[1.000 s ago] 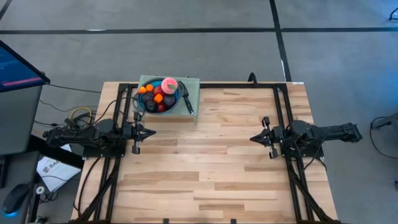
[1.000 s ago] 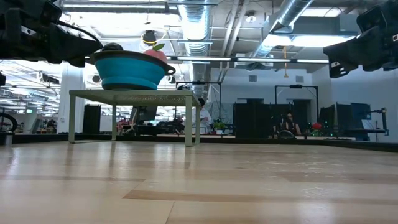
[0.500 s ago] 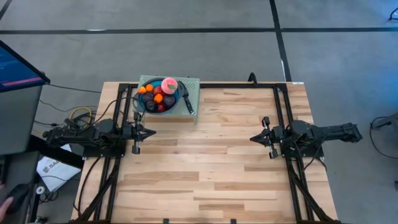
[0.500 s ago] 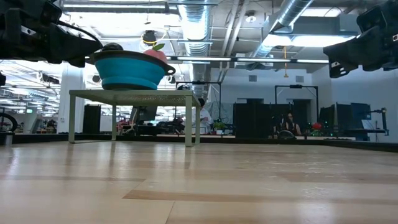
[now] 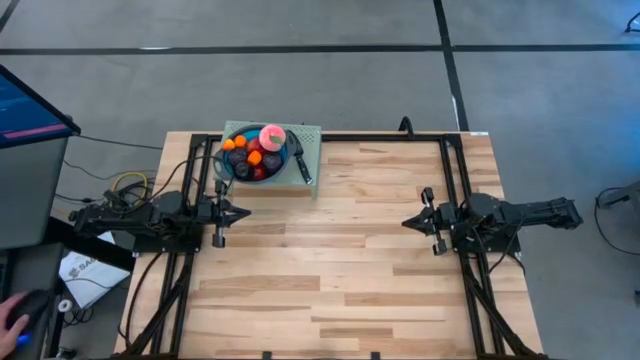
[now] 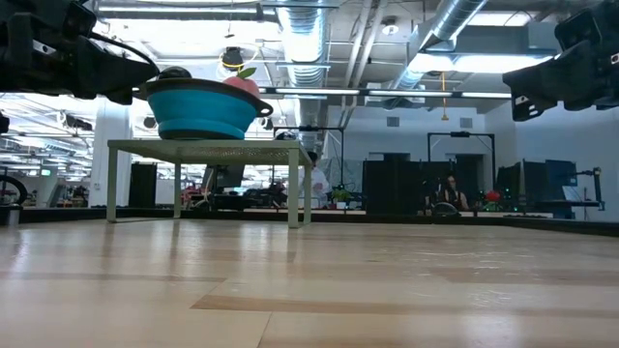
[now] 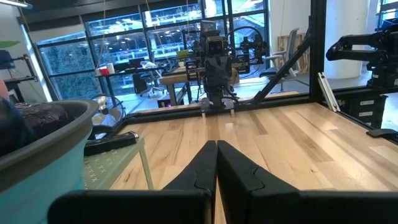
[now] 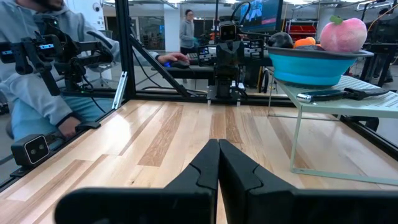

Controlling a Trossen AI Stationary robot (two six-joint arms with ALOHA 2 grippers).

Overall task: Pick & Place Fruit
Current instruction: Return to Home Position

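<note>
The table [image 5: 340,250] stands open across its middle; only the shelf [image 5: 310,135] (bowl [image 5: 237,131], knife [image 5: 303,168] atop) blocks a left-side corner.

A pale green shelf [image 5: 312,134] stands at the far left corner of the wooden table [image 5: 340,250], with a long black knife [image 5: 302,166] lying along its right side. Off the table to the left stands a monitor [image 5: 25,110]. At the near left, a person's hand [image 5: 10,320] shows by a dark mouse [image 5: 30,306].

Fruit [image 5: 258,150] in bowl [image 6: 201,114] on shelf [image 5: 311,134], knife [image 5: 302,166] seemingly just beside.
</note>
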